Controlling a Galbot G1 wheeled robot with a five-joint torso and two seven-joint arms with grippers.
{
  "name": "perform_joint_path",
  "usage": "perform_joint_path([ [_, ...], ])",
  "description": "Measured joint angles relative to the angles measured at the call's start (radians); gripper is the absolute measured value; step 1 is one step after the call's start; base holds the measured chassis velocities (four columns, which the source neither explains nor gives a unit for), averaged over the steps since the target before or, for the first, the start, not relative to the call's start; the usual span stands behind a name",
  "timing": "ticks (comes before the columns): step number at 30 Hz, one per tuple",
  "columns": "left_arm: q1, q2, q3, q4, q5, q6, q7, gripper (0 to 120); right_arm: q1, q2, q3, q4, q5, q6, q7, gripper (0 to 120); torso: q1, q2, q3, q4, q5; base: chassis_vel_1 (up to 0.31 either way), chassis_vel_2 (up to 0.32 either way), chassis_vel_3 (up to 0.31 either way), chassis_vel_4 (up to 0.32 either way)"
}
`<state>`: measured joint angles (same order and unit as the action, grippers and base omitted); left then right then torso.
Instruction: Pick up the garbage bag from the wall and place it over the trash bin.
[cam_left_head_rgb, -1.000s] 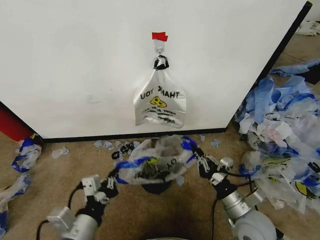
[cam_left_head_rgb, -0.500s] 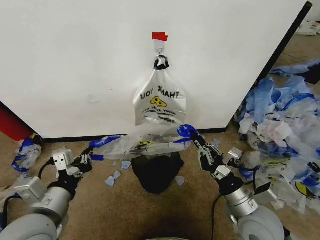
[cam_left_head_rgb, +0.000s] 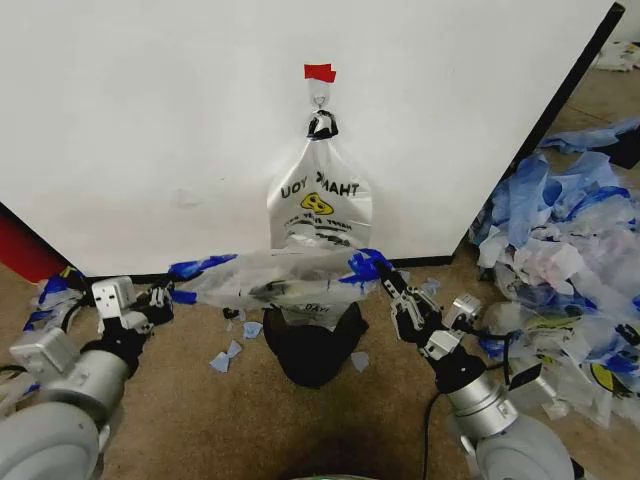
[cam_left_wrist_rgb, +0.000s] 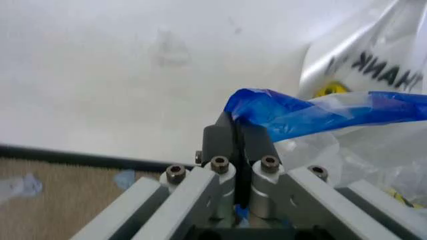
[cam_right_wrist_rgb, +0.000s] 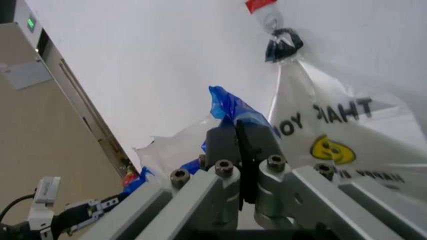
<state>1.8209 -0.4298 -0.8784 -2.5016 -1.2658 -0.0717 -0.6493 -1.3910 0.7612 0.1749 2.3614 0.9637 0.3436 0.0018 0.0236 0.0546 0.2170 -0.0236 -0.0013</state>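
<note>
While both claws are clamping the blue handles, the garbage bag (cam_left_head_rgb: 285, 277) is hanging stretched flat just above the trash bin (cam_left_head_rgb: 312, 345). Left claw (cam_left_head_rgb: 158, 296) at 9 o'clock of it, right claw (cam_left_head_rgb: 385, 285) at 3, should be lowering evenly, mouth open around the rim. Since earlier, the bag is spreading wider and higher.
</note>
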Motion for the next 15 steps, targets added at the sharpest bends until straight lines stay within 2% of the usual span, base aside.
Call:
perform_joint_path([
  [7,-0.002,0.05,-0.115,0.0,-0.035,-0.013,-0.018,0,0.021,-0.006,0.021,0.016,0.016,0.007,-0.025,0,0.0,0.0,0.0,-0.0002,0.0003,0.0,0.0,0.0,0.0],
  [15,-0.01,0.057,-0.137,0.001,-0.053,-0.009,-0.022,0,0.022,-0.031,0.054,0.067,0.035,-0.007,-0.006,0,0.0,0.0,0.0,-0.0001,0.0,0.0,0.0,0.0,0.0],
])
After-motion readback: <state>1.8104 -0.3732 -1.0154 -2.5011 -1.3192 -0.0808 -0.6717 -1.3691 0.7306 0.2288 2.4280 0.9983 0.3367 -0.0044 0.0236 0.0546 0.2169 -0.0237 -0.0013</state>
